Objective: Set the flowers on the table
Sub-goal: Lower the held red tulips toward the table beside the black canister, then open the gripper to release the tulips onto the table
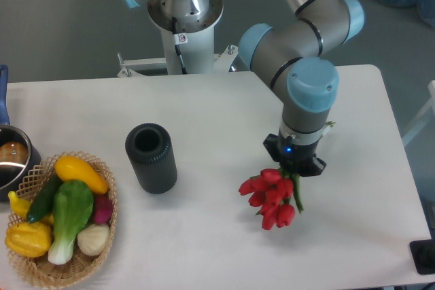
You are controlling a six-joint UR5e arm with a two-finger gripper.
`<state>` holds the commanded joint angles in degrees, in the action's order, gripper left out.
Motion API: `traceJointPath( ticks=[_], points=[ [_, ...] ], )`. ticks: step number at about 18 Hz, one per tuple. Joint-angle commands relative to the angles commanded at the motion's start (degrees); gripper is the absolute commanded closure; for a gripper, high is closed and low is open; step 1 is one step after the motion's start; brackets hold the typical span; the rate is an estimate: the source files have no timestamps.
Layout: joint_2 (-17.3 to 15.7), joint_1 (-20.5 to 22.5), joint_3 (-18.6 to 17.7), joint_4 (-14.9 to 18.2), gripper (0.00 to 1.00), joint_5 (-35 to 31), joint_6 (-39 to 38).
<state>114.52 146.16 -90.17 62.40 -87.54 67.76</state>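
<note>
- My gripper points straight down over the right half of the table, and the flowers hang from it, red buds fanned out just below and to the left of my wrist.
- My fingers are hidden under the wrist housing, so I cannot see their gap directly; since the bunch sits right beneath them, I judge them clamped on the stems.
- Whether the buds touch the white surface or hang just above it, I cannot tell from this angle.
- Progress, as I judge it: the flowers are out of the black vase, which stands upright and well apart to the left. What is left is to lower them, let go and pull away.
- The surface is smooth, matte white, and bare around the bunch.
- At the left corner sits a wicker basket of toy vegetables, with a small pot at the edge behind it.
- Beyond the table are my base and a grey floor.
</note>
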Motion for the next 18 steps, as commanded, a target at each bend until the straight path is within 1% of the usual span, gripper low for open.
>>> traceJointPath(
  ticks=[1,2,4,5,6,9,11,14,18],
  points=[
    [0.09,-0.09,0.00,0.09,0.76,1.22,0.00],
    [0.18,-0.09,0.00,0.09,0.68,2.80,0.00],
    [0.35,-0.18,0.00,-0.09,0.39,3.61,0.00],
    [0.44,-0.09,0.00,-0.17,0.12,3.61,0.00],
    [0.44,0.00,0.00,-0.44,0.00,3.69,0.00],
    [0.00,1.05,0.09,-3.33,0.00,3.69,0.00],
    [-0.35,2.28,0.09,-3.34,0.00,3.87,0.52],
    [-1.23,2.11,0.09,-3.95,0.00,3.69,1.14],
    [-1.76,2.11,0.00,-3.78,0.00,3.26,5.35]
  ],
)
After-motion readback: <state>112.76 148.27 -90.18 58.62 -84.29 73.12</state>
